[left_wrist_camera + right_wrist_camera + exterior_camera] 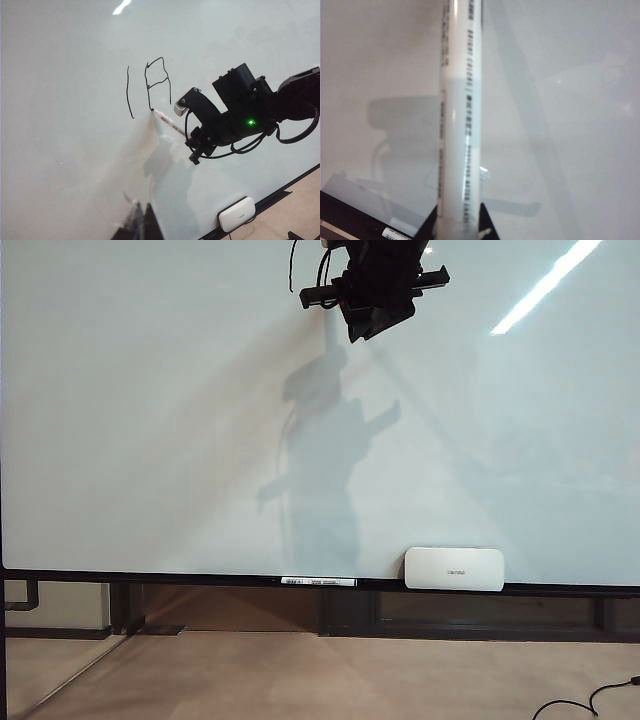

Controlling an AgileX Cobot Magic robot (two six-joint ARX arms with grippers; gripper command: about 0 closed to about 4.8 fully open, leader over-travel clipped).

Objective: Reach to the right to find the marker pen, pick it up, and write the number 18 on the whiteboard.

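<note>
The right gripper [186,114] is up against the whiteboard [65,165], just right of centre in the left wrist view, its fingers clamped on a white marker pen [168,122] that slants up and to the left. The pen's tip touches the board at the foot of the 8's left stroke. The unfinished number 18 [149,86] stands in thin black lines in the upper middle of that view: a slightly bowed 1 and a boxy 8, still open at the bottom. The right wrist view shows the pen barrel [461,125] running up the middle of the frame, gripped between two dark fingertips [431,225] at the bottom edge.

In the exterior view the right arm hangs at top centre and casts a shadow [325,455] down the board. A white eraser [454,569] sits on the black ledge [150,578] at lower right, with a printed label stuck on the ledge just to its left.

The left gripper shows only as a dark shape [141,225] at the bottom of its own view; its fingers are fully shut.
</note>
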